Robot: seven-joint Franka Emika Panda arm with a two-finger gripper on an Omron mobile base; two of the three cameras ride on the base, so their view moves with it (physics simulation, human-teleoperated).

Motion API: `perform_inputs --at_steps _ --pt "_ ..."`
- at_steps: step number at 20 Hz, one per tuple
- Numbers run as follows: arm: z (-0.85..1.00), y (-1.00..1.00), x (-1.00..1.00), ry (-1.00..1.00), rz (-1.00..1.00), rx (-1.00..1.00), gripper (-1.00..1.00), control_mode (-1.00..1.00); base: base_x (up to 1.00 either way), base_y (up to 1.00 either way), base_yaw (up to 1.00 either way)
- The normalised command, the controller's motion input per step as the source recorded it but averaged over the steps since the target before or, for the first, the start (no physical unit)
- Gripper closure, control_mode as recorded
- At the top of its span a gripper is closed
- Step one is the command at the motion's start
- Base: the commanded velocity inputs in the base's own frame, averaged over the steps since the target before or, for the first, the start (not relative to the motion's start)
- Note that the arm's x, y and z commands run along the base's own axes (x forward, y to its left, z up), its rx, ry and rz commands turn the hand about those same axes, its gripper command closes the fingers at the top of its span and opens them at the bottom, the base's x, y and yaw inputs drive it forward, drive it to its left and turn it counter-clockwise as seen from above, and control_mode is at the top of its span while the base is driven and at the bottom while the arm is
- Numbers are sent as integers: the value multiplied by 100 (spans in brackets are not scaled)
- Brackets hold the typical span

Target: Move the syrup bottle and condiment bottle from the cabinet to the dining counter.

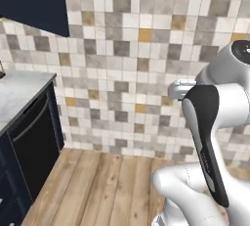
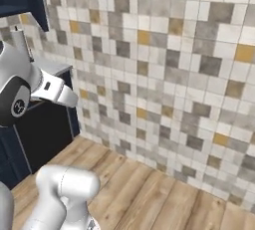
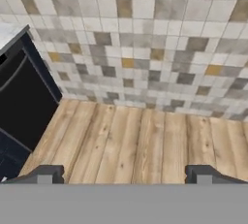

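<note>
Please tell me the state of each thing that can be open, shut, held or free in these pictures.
gripper: open, holding nothing, over the wooden floor.
wall cabinet: a dark navy corner shows; open or shut cannot be told.
dark appliance door under the worktop: shut.

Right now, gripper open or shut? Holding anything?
Open and empty. In the hand view the gripper has its two fingertips far apart, with just the wooden floor between them, below the tiled wall.
</note>
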Motion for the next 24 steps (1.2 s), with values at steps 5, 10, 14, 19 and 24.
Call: perform_inputs --at_steps 5,10,14,19,24 --pt "0 0 0 0 0 0 -100 100 12 43 33" --pt "0 0 0 0 0 0 -100 100 20 29 68" --pt "0 0 0 0 0 0 -100 100 15 22 74" --pt "0 0 0 0 0 0 -100 100 6 1 75" --pt "0 0 0 0 0 0 -100 100 7 -4 64"
